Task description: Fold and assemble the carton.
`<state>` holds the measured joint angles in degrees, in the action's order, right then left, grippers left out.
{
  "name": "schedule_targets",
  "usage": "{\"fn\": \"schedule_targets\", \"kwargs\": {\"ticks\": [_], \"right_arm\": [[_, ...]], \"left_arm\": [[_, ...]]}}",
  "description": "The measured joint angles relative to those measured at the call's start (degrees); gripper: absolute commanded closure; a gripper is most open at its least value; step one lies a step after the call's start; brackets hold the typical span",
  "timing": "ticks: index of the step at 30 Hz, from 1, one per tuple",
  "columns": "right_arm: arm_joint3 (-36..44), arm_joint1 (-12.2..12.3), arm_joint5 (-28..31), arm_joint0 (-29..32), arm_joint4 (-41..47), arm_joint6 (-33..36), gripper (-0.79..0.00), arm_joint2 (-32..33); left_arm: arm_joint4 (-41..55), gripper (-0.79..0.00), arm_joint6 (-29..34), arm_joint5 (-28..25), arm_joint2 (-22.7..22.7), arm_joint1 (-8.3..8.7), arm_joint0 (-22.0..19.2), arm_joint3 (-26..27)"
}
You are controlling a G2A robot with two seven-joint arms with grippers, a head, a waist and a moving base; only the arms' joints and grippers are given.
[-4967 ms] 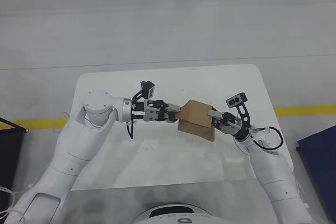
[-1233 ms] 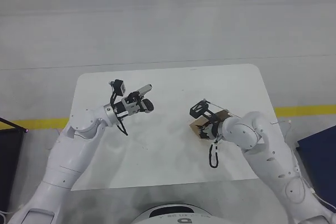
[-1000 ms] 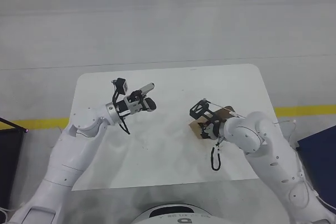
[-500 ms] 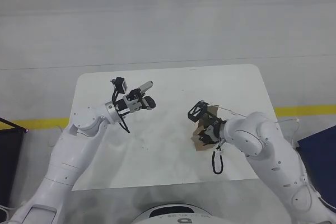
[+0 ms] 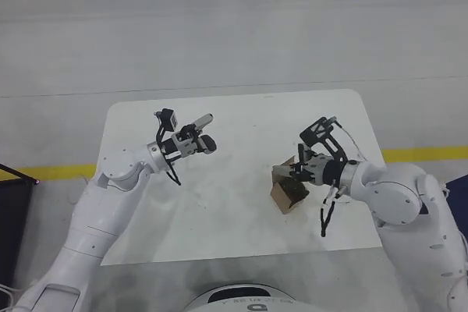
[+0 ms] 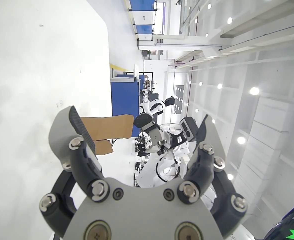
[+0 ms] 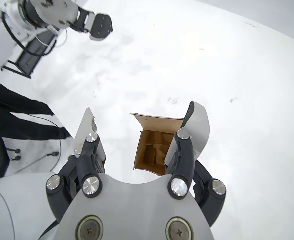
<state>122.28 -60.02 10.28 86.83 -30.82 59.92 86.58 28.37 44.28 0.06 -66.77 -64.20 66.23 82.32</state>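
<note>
A small brown carton [image 5: 285, 194] stands on the white table [image 5: 242, 226] right of centre, its top open and one flap [image 7: 159, 123] sticking up. Inside, its folded bottom flaps [image 7: 153, 152] show. My right gripper [image 5: 299, 169] hovers just over the carton [image 7: 147, 156], open, with one finger [image 7: 198, 123] above the carton's rim and nothing held. My left gripper [image 5: 206, 132] is raised over the table's left half, well apart from the carton [image 6: 107, 128], and is open and empty. The left gripper [image 7: 99, 26] points right and toward the table's far edge.
Bare table top surrounds the carton on all sides. The table's right edge [image 5: 382, 156] lies close behind my right arm. A dark stand [image 5: 0, 207] is on the floor left of the table.
My right gripper let go of the carton and drew back to the right and up. The carton now rests upright on the table. The left arm moved back to the left and opened its gripper.
</note>
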Motion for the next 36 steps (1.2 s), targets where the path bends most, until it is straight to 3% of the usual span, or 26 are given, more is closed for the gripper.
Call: {"fn": "schedule_targets", "kwargs": {"ticks": [4, 5, 11, 16, 25, 29, 32, 36], "right_arm": [[-3.2, 0.1, 3.4, 5.0, 12.4, -4.7, -0.634, 7.4], [-4.6, 0.1, 4.6, 6.1, 15.9, -5.5, -0.594, 8.7], [-19.0, 0.4, 9.1, 8.5, 32.0, -4.0, -0.659, 14.0], [-27.5, 0.8, 8.3, 7.9, 33.5, 1.3, -0.690, 11.7], [-31.7, 0.6, 10.0, 7.0, 37.2, 5.7, -0.683, 4.8], [-31.3, 0.5, 10.9, 7.1, 38.8, 6.6, -0.674, 2.5], [-31.0, 0.4, 11.3, 6.7, 39.8, 7.0, -0.606, 0.3], [-30.8, 0.1, 11.2, 5.0, 39.6, 6.4, -0.610, -3.1]], "left_arm": [[0.1, -0.785, 0.6, 0.5, 0.6, -0.19, -0.6, -0.4], [0.1, -0.785, 0.9, 0.7, 0.9, -0.26, -0.7, -0.5], [-0.6, -0.785, 4.2, 2.6, 5.1, -0.98, -1.7, -0.4], [-1.1, -0.785, 6.5, 4.2, 9.7, -1.99, -3.6, -1.0], [2.3, -0.785, 7.3, 4.6, 15.3, -4.23, -8.0, -3.0], [2.5, -0.785, 6.5, 3.6, 15.1, -4.52, -8.9, -4.3], [2.2, -0.785, 5.6, 2.7, 13.8, -4.32, -8.5, -4.9], [1.6, -0.785, 4.3, 1.8, 10.9, -3.62, -7.0, -4.3]]}}
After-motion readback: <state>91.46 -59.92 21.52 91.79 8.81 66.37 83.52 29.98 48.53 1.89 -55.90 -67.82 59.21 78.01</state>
